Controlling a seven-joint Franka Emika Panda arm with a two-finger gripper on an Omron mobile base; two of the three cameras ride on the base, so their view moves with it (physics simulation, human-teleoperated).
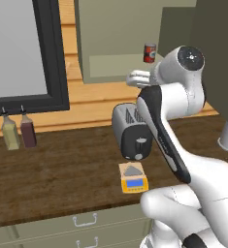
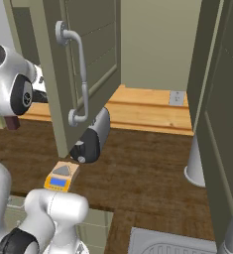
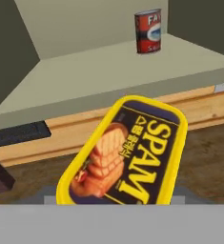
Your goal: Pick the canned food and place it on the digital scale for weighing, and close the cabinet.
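Yellow canned food (image 3: 127, 155) is out of the cabinet (image 2: 90, 59), gripper closed on it, not yet on the digital scale (image 1: 133, 178) near the surface's front edge; doors open.

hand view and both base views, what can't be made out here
- Jaws: in the hand view the canned food covers them, so the grip itself is unseen.
- Digital scale: its display is too small to read in either base view.
- Toaster: partly hidden in the right base view by the open cabinet door.
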